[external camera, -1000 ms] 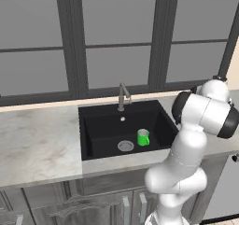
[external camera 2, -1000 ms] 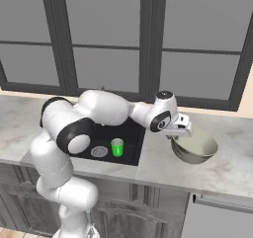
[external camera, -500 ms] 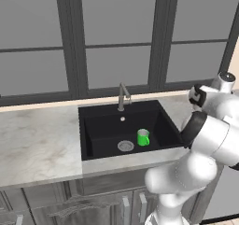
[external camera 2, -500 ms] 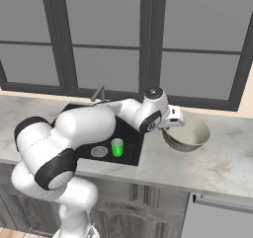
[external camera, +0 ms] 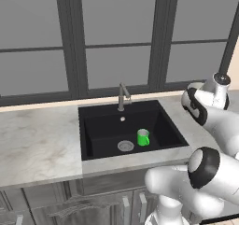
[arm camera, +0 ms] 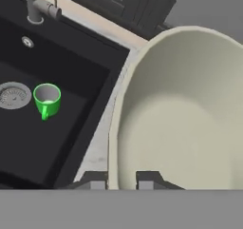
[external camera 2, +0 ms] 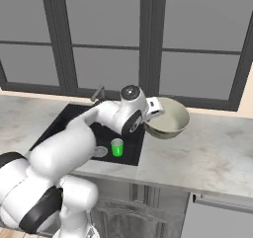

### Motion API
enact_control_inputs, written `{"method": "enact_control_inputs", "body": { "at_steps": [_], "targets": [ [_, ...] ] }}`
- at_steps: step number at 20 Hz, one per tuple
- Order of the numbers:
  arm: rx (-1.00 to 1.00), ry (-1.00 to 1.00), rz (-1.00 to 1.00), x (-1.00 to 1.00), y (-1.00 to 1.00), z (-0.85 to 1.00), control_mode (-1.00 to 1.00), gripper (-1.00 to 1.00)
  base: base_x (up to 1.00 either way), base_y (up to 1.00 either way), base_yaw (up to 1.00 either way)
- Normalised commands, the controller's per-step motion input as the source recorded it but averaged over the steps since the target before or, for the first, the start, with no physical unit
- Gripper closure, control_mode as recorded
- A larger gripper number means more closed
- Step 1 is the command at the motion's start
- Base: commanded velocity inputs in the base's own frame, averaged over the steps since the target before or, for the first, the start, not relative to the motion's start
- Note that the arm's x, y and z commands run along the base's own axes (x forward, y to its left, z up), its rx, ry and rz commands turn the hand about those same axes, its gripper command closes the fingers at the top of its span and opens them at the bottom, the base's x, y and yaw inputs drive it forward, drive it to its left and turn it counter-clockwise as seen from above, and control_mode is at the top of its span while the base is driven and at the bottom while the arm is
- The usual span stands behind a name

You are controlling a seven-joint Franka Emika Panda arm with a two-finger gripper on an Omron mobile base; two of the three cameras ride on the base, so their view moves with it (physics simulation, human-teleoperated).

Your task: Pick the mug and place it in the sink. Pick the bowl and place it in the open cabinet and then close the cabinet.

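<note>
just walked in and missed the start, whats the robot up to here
The arm is carrying the bowl, with the gripper pinched on its rim, one finger inside and one outside. The bowl is in the air above the counter, to the right of the sink. The green mug already stands upright in the sink beside the drain. The bowl has not reached a cabinet yet.

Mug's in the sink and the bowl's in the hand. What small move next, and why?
Probably keep lifting the bowl away from the counter toward the cabinet. The mug already stands in the sink, and the hand pinches the bowl's rim, holding it above the counter.
</note>
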Motion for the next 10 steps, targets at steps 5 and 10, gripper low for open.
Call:
{"method": "enact_control_inputs", "body": {
  "at_steps": [5, 10],
  "targets": [
    [-0.07, 0.04, 0.21, -0.16, 0.64, 0.67, -1.0, 1.0, 0.0, 0.0, 0.0],
    [-0.06, 0.19, 0.24, -0.27, 0.66, 0.49, -1.0, 1.0, 0.0, 0.0, 0.0]
  ]
}}
